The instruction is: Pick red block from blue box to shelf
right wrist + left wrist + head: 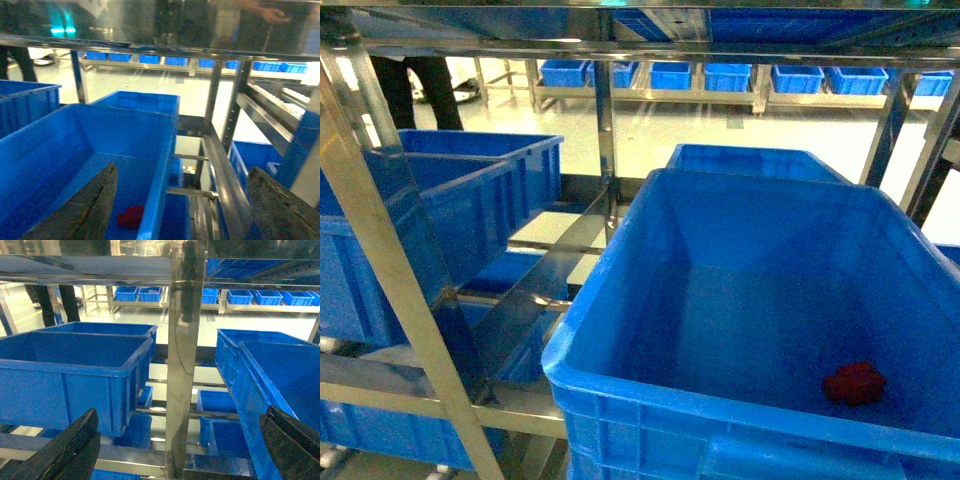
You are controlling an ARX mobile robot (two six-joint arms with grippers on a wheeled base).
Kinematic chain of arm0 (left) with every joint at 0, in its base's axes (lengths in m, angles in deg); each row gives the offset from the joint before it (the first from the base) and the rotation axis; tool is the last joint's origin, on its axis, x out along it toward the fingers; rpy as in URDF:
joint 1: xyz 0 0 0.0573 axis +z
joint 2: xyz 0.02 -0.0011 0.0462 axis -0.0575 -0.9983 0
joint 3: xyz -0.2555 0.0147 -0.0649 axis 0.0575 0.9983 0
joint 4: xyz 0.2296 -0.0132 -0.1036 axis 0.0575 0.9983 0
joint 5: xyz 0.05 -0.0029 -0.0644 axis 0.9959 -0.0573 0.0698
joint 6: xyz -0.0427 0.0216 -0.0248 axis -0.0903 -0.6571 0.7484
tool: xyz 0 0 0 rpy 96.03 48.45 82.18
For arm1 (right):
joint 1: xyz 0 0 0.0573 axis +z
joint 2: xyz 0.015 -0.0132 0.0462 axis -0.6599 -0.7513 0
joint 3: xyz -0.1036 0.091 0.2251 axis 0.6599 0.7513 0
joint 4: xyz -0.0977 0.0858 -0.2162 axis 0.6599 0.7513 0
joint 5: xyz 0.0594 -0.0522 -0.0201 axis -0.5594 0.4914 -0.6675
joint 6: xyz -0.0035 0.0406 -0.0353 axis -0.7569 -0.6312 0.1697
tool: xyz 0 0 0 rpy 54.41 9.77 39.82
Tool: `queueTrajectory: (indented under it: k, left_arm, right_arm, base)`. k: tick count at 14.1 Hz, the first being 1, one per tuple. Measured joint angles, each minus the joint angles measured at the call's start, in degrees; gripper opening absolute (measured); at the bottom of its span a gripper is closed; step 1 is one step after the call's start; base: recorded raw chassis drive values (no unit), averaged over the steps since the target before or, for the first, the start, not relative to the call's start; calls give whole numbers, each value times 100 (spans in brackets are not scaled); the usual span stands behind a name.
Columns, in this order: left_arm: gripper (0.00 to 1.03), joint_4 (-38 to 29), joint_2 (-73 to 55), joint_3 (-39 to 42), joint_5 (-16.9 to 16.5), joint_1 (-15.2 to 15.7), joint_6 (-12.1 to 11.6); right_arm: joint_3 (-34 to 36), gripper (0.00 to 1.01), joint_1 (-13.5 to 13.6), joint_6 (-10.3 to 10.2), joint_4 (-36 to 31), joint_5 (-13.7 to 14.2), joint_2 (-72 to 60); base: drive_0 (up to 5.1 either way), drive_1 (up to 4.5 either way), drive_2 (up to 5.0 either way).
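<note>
The red block (pixel 853 383) lies on the floor of a big dark blue crate (pixel 620 290) standing on the steel shelf (pixel 605 110), near the crate's front right corner. In the right wrist view the red block (pixel 130 217) shows low in that crate (pixel 60 145), just left of its wall. My right gripper (pixel 185 210) is open above the crate's right wall and a shelf rail (pixel 220 175), holding nothing. My left gripper (pixel 175 450) is open and empty, facing a shelf post (pixel 182 365). The blue box is in view. Neither gripper appears in the head view.
More dark blue crates (pixel 430 210) (pixel 70 375) stand on the shelf to the left, and another (pixel 750 160) behind. A person's legs (pixel 415 90) are at the far left. Racks with small blue crates (pixel 720 75) line the back.
</note>
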Motion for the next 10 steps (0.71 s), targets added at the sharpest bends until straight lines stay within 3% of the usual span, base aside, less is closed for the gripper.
queueTrajectory:
  k: [1, 5, 6, 7, 10]
  left_arm:
    - [98, 4, 0, 0, 9, -2, 0]
    - [98, 0, 0, 0, 7, 0, 0]
    - [98, 2, 0, 0, -2, 0, 0]
    - [98, 2, 0, 0, 7, 0, 0]
    - [98, 2, 0, 0, 4, -2, 0]
  right_arm:
    - [44, 70, -68, -15, 68, 170, 136]
    - [254, 19, -28, -28, 179, 144, 520]
    - [247, 8, -28, -31, 796, 146, 933]
    - [249, 2, -28, -52, 1167, 146, 1447]
    - [249, 2, -28, -50, 1150, 146, 1478]
  base:
    - [0, 0, 0]
    - [0, 0, 0]
    - [0, 0, 0]
    - [0, 0, 0]
    - [0, 0, 0]
